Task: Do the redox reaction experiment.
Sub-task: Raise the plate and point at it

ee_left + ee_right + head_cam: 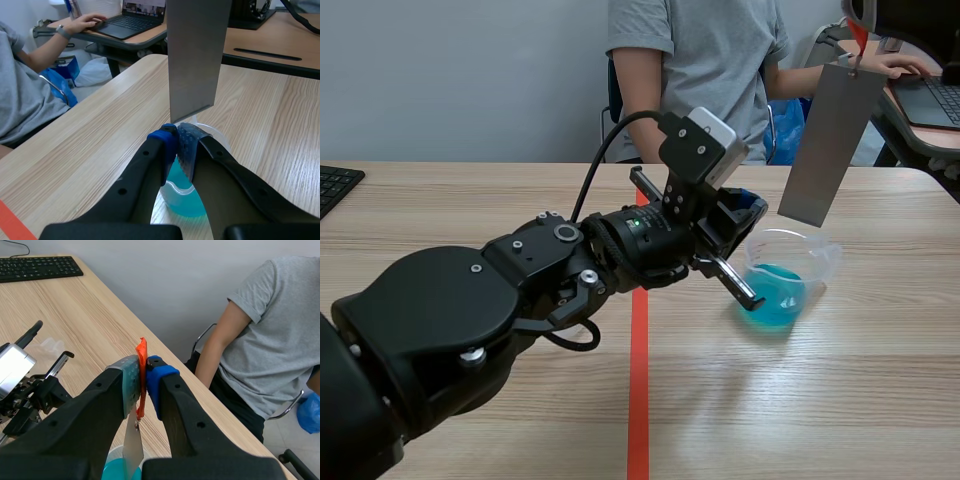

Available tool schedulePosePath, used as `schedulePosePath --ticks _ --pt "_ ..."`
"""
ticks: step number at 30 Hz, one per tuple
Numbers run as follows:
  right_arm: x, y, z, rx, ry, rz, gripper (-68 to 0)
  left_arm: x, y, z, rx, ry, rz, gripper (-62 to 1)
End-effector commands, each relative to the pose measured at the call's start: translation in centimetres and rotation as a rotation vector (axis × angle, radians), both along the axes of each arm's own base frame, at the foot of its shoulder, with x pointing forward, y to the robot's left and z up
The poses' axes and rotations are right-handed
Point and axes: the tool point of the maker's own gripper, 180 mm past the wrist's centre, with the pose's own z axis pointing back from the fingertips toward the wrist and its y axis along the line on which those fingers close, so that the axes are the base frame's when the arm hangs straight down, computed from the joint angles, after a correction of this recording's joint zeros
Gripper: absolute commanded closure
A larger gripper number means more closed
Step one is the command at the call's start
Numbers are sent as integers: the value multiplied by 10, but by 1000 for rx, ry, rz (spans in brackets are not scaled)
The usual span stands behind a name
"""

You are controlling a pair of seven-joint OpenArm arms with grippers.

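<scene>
While your left gripper (177,141) is shut, empty, near beaker (790,288) rim mid-right, your right gripper (144,377) clamps orange tab (142,352) on metal sheet (830,145), upper right.

beaker (181,201) partly hidden behind left hand (178,143)
</scene>
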Motion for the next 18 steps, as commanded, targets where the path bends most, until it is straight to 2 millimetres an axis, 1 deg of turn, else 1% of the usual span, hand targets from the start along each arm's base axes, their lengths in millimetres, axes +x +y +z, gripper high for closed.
schedulePosePath --ticks 1,8,18 --pt "-2 2 17 9 -50 20 -11 4 -9 21 -50 -39 -10 -31" --pt "-2 2 17 8 -50 20 -11 5 -16 31 -74 -53 -15 -31" --pt "-2 2 17 9 -50 20 -11 5 -16 32 -79 -58 -12 -31"
